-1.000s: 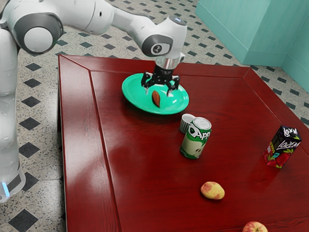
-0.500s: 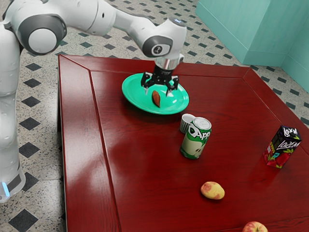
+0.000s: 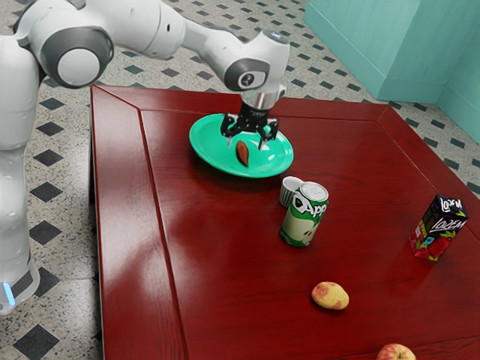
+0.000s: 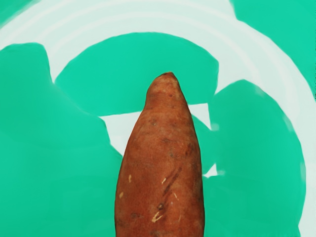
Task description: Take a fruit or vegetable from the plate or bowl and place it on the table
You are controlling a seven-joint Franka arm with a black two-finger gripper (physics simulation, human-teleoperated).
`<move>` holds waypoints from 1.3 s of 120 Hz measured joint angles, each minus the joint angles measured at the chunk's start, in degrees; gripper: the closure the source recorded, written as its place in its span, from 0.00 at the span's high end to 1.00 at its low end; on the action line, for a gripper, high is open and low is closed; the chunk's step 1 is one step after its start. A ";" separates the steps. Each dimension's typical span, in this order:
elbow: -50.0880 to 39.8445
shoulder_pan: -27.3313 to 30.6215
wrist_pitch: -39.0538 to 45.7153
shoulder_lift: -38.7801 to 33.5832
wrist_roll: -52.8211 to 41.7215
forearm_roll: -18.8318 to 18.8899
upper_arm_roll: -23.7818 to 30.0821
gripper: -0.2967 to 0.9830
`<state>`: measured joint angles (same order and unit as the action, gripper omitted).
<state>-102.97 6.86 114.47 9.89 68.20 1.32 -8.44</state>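
Note:
My gripper (image 3: 245,142) is over the green plate (image 3: 201,150) in the exterior view, its two fingers spread wide and pointing down. A reddish-brown sweet potato (image 3: 242,154) lies on the plate, just under the hand. Space shows on both sides of it, between it and the fingertips. In the wrist view the sweet potato (image 4: 160,163) stretches from the lower edge to near the middle, over the green plate (image 4: 49,163) with its bright reflections.
Near the plate's edge stand a small white ribbed cup (image 3: 288,192) and a green can (image 3: 304,216). A dark juice carton (image 3: 439,228) stands toward the exterior view's right. A yellow-red fruit (image 3: 330,295) and an apple (image 3: 395,352) lie on the red table (image 3: 225,277).
The arm's upper links have shifted slightly toward the exterior view's right. My hand stays over the plate almost unmoved, and the sweet potato has not moved.

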 joint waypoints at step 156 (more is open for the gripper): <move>-0.54 -0.32 1.51 -0.93 -1.43 -0.11 0.41 0.36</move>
<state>-103.51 6.54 115.98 8.95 66.77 1.21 -8.03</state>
